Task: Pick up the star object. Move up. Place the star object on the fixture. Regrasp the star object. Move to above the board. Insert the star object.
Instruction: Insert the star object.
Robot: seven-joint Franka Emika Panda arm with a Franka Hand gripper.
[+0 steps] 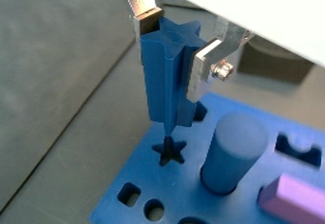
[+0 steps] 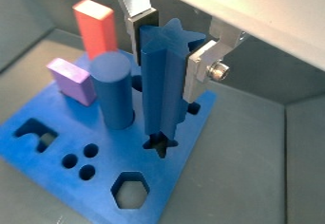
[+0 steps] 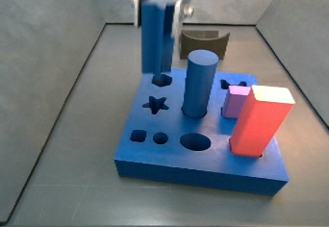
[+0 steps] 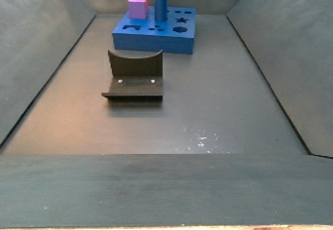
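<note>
The tool point(image 2: 168, 40) is clamped on the upper end of the star object point(image 2: 162, 85), which hangs upright above the board point(image 2: 51, 152). Its lower tip sits just over the star hole point(image 1: 170, 151), seemingly not entered. The fixture point(image 4: 134, 76) stands well apart.

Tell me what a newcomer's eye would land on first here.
The gripper holds the star peg upright, its tip just above the star hole in the blue board. Next comes the tall red block standing at the board's edge, beside the round blue cylinder.
</note>
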